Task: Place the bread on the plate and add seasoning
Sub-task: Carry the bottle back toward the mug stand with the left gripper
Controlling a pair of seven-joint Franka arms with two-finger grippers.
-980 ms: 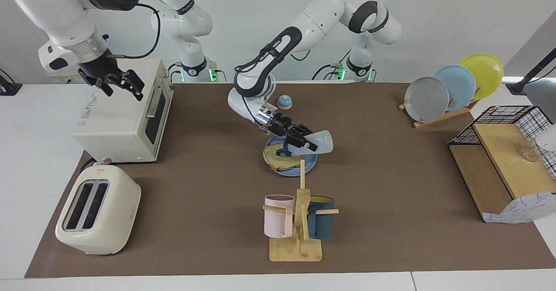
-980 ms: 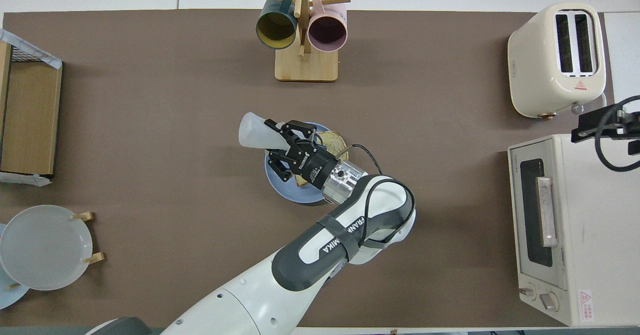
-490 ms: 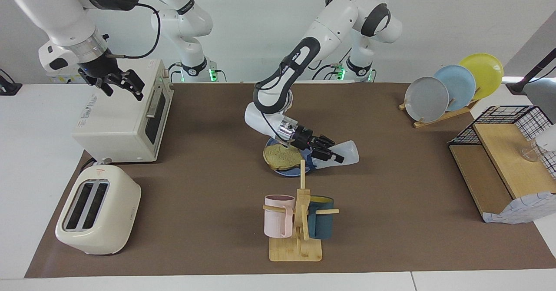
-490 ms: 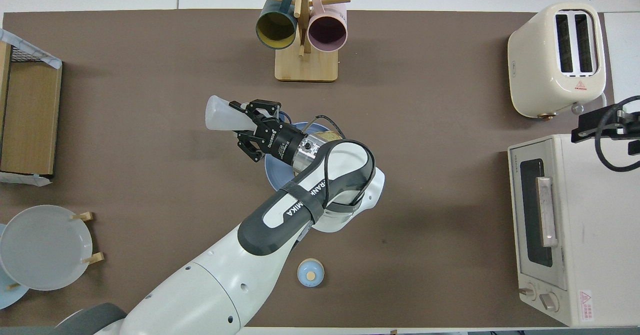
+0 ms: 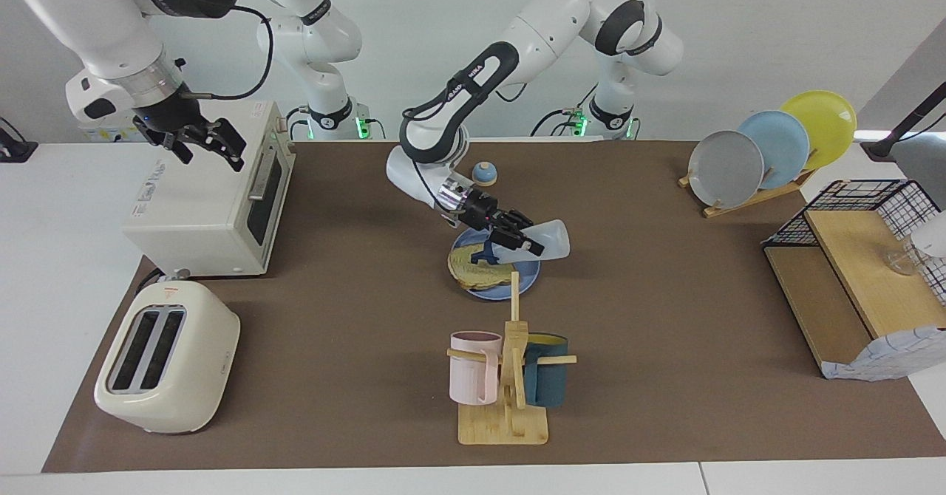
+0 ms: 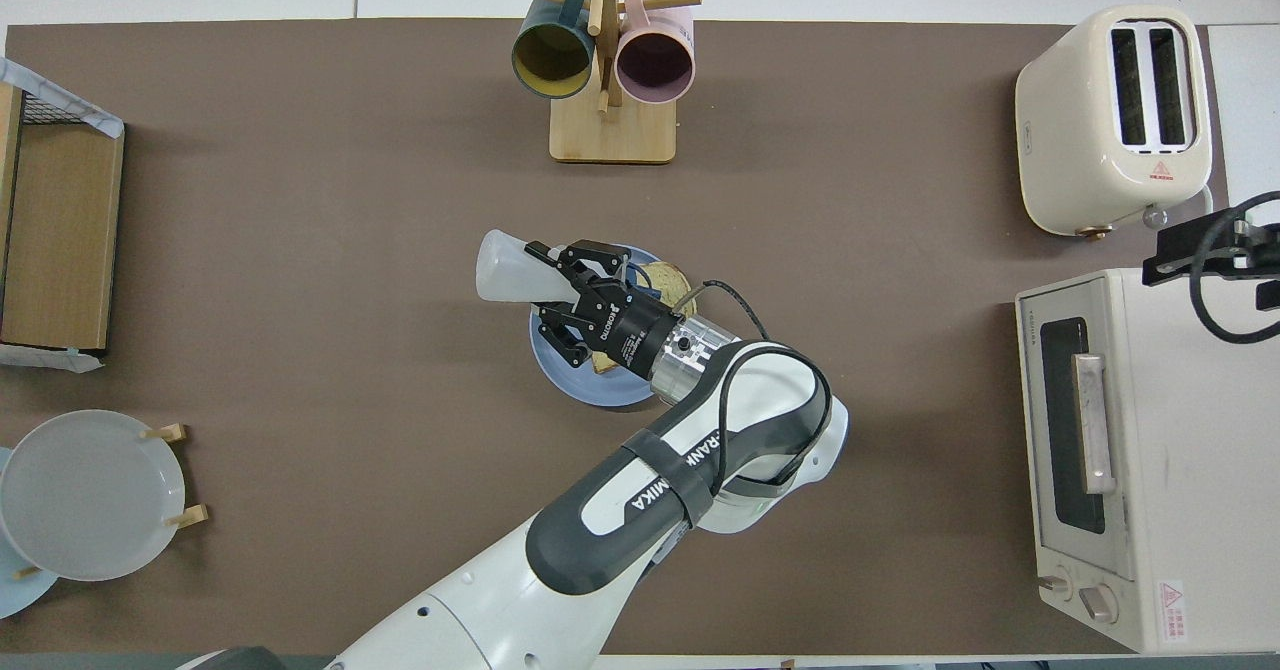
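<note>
Facing view: my left pincer (image 5: 517,239) grips the seasoning (image 5: 545,244) lying sideways, cap end over the bread (image 5: 479,269) on the plate (image 5: 526,279), while my right pincer (image 5: 194,140) waits over the oven (image 5: 207,207)

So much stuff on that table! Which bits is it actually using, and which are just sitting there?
In use: toast, blue plate, seasoning bottle gripped by the left claw.

Sitting there: toaster, oven, mug stand, bell, plate rack, right claw waiting over the oven.
</note>
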